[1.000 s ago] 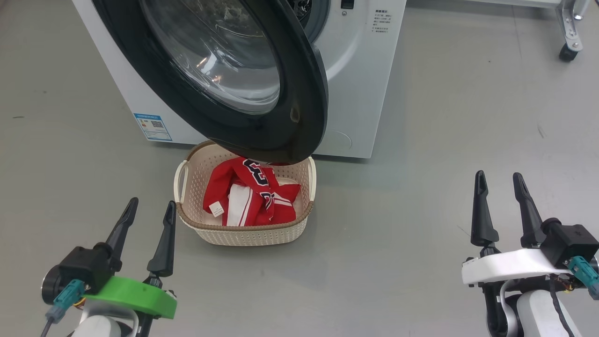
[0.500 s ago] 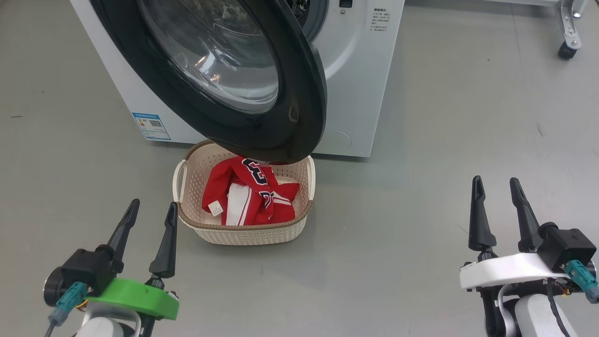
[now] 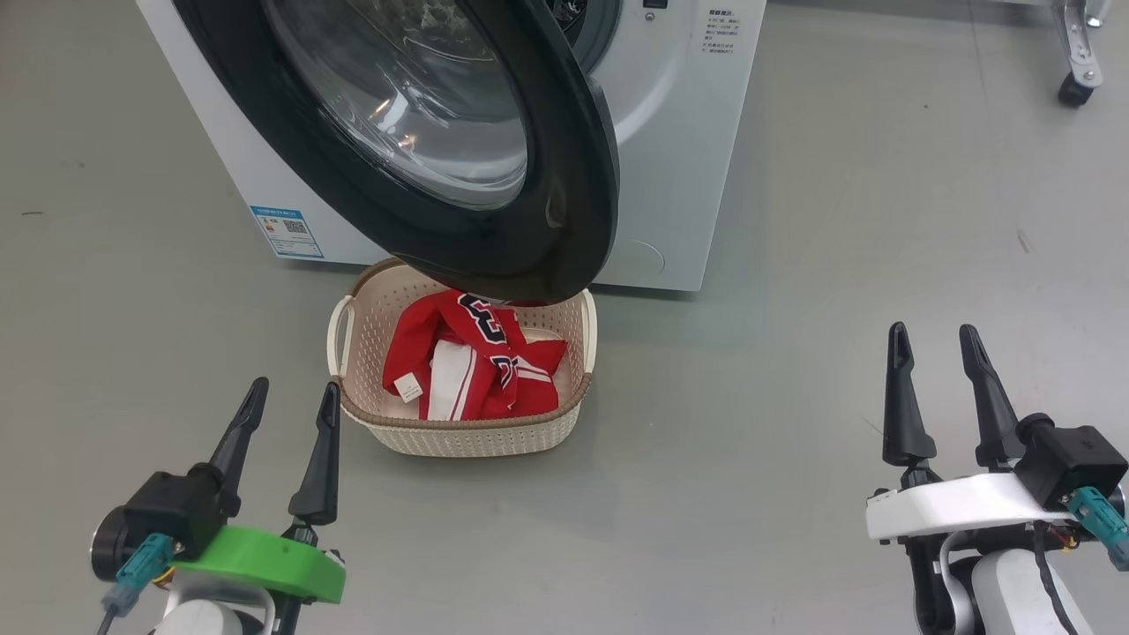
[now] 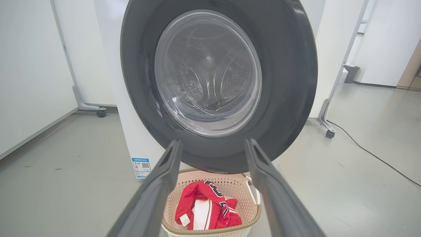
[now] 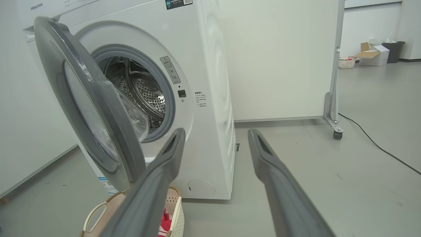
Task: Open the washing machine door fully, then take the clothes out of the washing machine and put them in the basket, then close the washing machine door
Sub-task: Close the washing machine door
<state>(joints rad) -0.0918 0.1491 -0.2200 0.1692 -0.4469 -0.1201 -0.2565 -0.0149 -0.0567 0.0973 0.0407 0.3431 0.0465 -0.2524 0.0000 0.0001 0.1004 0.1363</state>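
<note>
Left gripper [image 3: 296, 384]: lower left in head view, fingers spread, holding nothing, over grey floor. Right gripper [image 3: 932, 327]: lower right, likewise spread, well apart from everything.

Just beyond the left gripper, cream perforated basket [image 3: 459, 438], brown woven rim, on the floor close in front of the washing machine [image 3: 679, 132]. In it, a crumpled red jersey [image 3: 467, 370]: white panels, navy numerals, small white tag.

Washing machine door [image 3: 569, 176] swung partly out; glossy black rim overhangs the basket's far end. Left wrist view faces its bulging glass. Right wrist view looks past the door's edge into the perforated steel drum [image 5: 148, 95]. Blue label [image 3: 287, 231] low on the cabinet.
</note>
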